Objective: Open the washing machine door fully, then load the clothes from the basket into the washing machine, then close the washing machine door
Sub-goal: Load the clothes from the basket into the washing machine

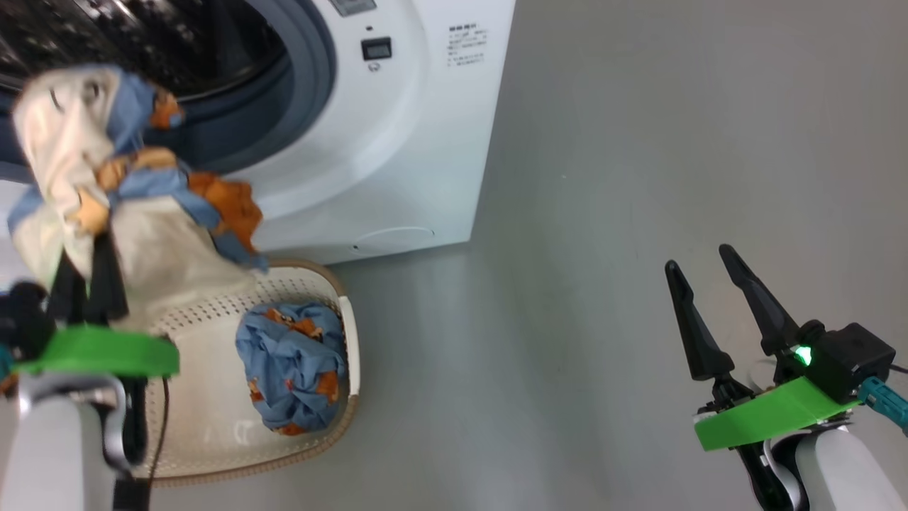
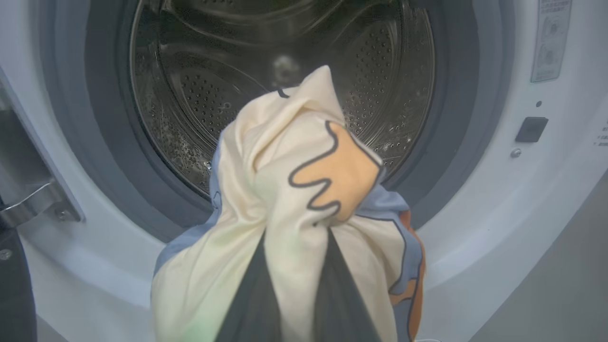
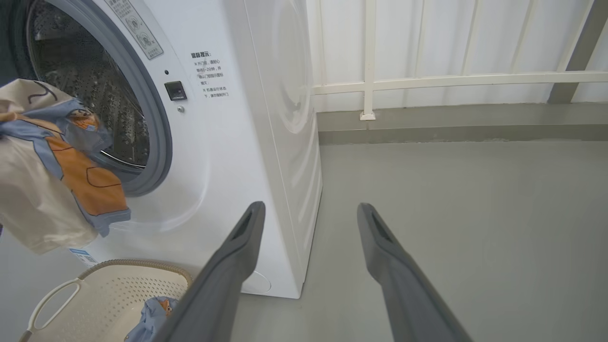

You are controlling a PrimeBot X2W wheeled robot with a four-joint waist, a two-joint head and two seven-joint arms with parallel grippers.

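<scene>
Head view: washing machine point(image 1: 397, 142), white front-loader, upper left; round mouth uncovered, grey rubber seal point(image 1: 319, 64) around a steel drum point(image 1: 142, 42). Left gripper point(image 1: 89, 264), lower left, green collar; jaws pinching the cream garment point(image 1: 64, 142), a bunched cloth with blue and orange patches. It is raised in front of the lower rim of the mouth, above the basket; whether it touches the machine cannot be told. Basket point(image 1: 206, 419), cream, perforated, brown rim, on the grey floor point(image 1: 638, 142) just before the machine. Blue garment point(image 1: 291, 362), orange prints, crumpled inside the basket at its right end. Right gripper point(image 1: 698, 258), lower right, well apart from the machine; jaws spread, with floor showing between them.

Left wrist view: two dark fingers point(image 2: 254, 304) rise from the bottom edge with a fold of the cream garment squeezed between them; cloth spills over both sides. Drum directly behind the cloth. Metal hinge point(image 2: 28, 199) at the left edge; small black latch socket point(image 2: 531, 129) on the front panel, right of the mouth.

Right wrist view: right fingers wide apart over the floor. Machine at left, with the cream garment hanging before its mouth. Basket in the lower left corner, the blue garment inside, partly behind one finger. White railing point(image 3: 427, 80) along the back.
</scene>
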